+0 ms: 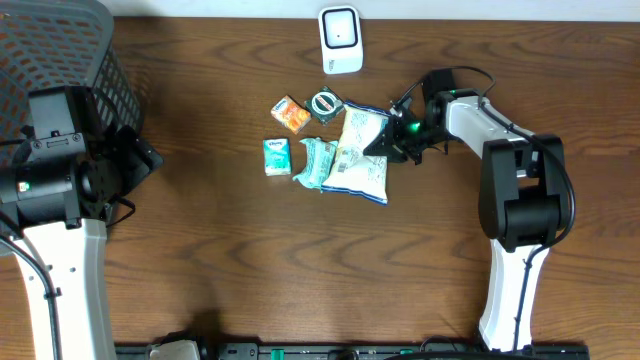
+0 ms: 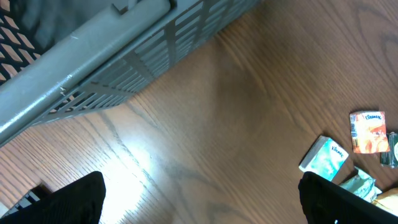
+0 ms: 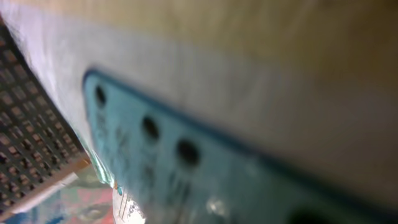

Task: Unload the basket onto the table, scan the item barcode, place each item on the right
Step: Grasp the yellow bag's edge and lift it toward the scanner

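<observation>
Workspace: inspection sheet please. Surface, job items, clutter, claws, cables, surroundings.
Surface: wooden table, no spills seen.
Job's things: white scanner at the far edge; snack bag lying flat mid-table.
Clutter: orange packet, dark green packet, tissue pack and teal pouch, all left of the bag.
Claws: left claw open, empty, by the basket; right claw shut on the snack bag's right edge.
Cables: black cable looped over the right arm.
Surroundings: grey basket at the far left corner.
</observation>
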